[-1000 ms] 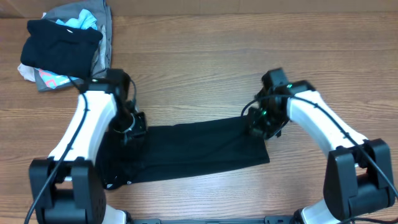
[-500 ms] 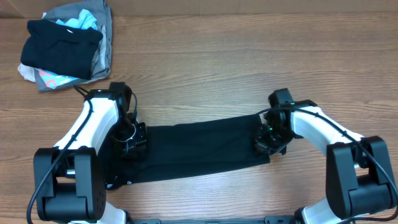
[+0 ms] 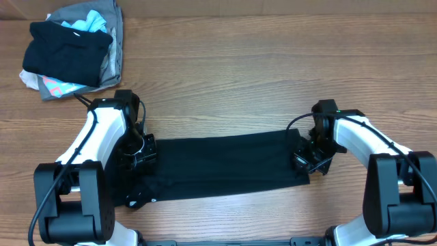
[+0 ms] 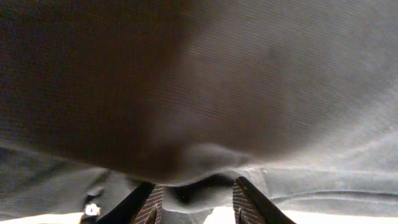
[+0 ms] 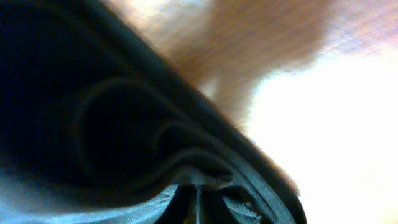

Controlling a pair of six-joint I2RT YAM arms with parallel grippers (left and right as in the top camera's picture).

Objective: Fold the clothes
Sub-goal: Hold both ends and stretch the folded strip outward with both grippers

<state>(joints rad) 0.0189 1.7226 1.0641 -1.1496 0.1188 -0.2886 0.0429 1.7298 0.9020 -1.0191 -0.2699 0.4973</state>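
The black T-shirt (image 3: 218, 167) lies folded into a long band across the front of the wooden table (image 3: 239, 82). My left gripper (image 3: 140, 156) sits at the band's left end. In the left wrist view its fingers (image 4: 196, 190) are apart, with black fabric (image 4: 249, 74) bulging just over them and a small white tag (image 4: 92, 210) at the lower left. My right gripper (image 3: 304, 160) is at the band's right end. In the right wrist view its fingers (image 5: 198, 196) are pinched together on a fold of the dark shirt (image 5: 93, 124).
A heap of mixed black, grey, light-blue and pink garments (image 3: 72, 48) lies at the back left corner. Bare wood stretches behind the shirt and to its right. The arms' bases stand at the front edge.
My right gripper moved right and towards the front, drawing the shirt's right end out, so the band is longer. My left gripper shifted slightly towards the front at the left end.
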